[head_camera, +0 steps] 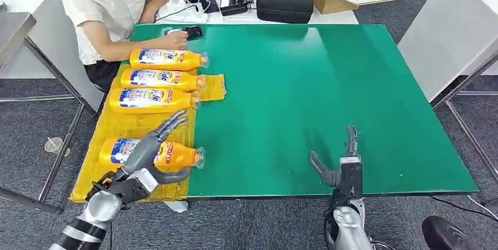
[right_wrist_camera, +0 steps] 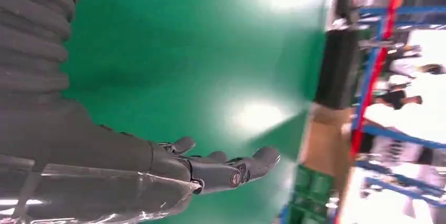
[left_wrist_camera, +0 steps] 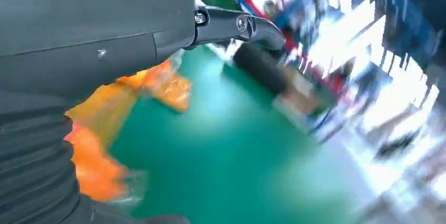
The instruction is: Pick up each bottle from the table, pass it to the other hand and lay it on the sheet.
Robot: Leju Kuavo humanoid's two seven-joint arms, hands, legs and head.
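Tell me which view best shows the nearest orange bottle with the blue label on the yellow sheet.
Head view: the nearest orange bottle with the blue label lies mostly on the yellow sheet, under the left hand. The left wrist view shows the bottle only as an orange blur; the right wrist view faces bare green table.

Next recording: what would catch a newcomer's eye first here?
Four orange bottles lie in a row on the yellow sheet along the green table's left side. The left robot hand is spread over the nearest bottle, and a seated person has a hand on a phone just beyond the farthest.
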